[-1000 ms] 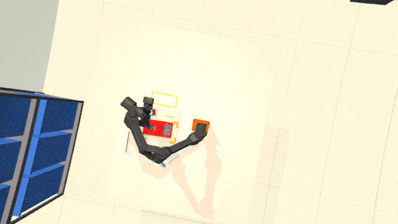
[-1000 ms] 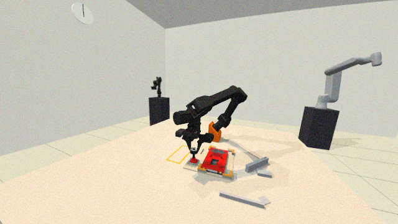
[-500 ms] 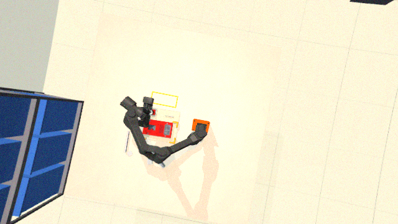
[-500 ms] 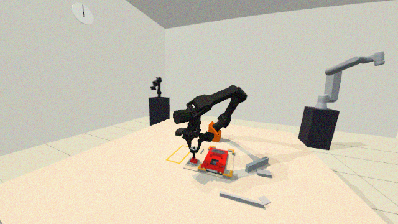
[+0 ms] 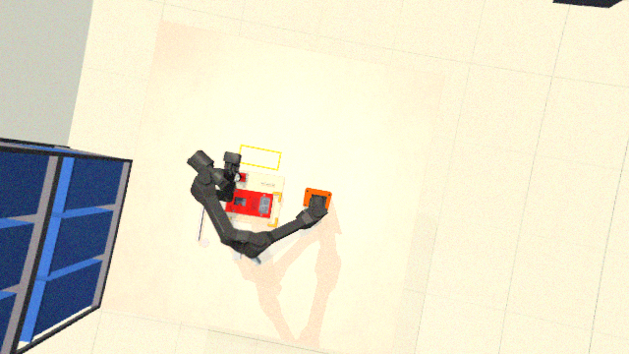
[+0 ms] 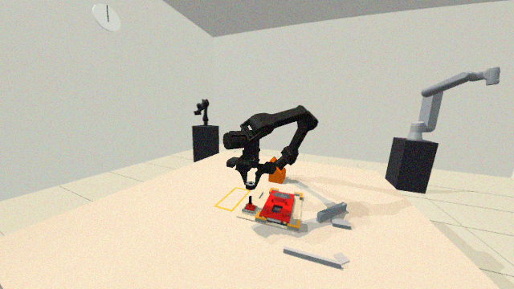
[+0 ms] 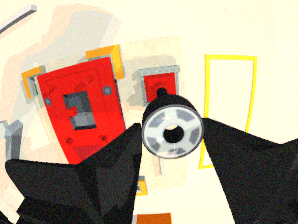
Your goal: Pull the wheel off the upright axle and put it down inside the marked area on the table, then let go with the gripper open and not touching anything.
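Note:
The wheel (image 5: 238, 177) (image 6: 250, 185) (image 7: 187, 132), black with a pale spoked face and a centre hole, is held between the fingertips. My gripper (image 6: 250, 184) (image 7: 172, 127) is shut on it, one finger on each side. The upright axle (image 6: 250, 200) (image 7: 158, 92) is bare, a thin black post on a red block (image 5: 243, 177) (image 6: 248, 207) (image 7: 152, 82). The wheel hangs above its tip, with a gap showing in the exterior view. The marked area (image 5: 260, 148) (image 6: 223, 208) (image 7: 231, 58) is a yellow outline beside the axle's base, with nothing in it.
A red panel (image 5: 250, 208) (image 6: 268, 210) (image 7: 55, 95) with orange corner brackets lies beside the axle. An orange block (image 5: 310, 192) (image 6: 277, 177) stands at the arm's base. Grey bars (image 6: 332, 213) (image 6: 311, 257) lie on the panel's other side.

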`<action>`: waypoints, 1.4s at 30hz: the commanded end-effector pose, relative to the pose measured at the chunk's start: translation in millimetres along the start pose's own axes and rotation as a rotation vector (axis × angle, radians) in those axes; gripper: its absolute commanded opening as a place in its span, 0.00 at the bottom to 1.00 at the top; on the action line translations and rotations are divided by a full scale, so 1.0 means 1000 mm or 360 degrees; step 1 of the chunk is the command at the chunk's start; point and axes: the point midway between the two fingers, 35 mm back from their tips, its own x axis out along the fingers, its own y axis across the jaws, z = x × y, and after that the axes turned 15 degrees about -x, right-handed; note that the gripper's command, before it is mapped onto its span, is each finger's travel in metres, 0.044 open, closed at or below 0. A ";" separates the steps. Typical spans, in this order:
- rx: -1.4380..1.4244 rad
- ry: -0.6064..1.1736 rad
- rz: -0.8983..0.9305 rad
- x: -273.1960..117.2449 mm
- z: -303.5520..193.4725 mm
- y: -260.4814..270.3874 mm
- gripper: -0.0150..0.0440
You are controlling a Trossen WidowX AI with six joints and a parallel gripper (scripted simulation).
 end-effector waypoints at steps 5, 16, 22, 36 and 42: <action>0.0001 0.0008 -0.0014 -0.002 -0.020 -0.027 0.25; -0.0006 0.0009 -0.0023 -0.006 -0.056 -0.066 0.25; -0.0011 0.0010 -0.0022 -0.007 -0.077 -0.084 0.25; -0.0012 0.0009 -0.0021 0.016 -0.079 -0.086 0.25; -0.0012 0.0008 -0.0021 0.047 -0.077 -0.088 0.25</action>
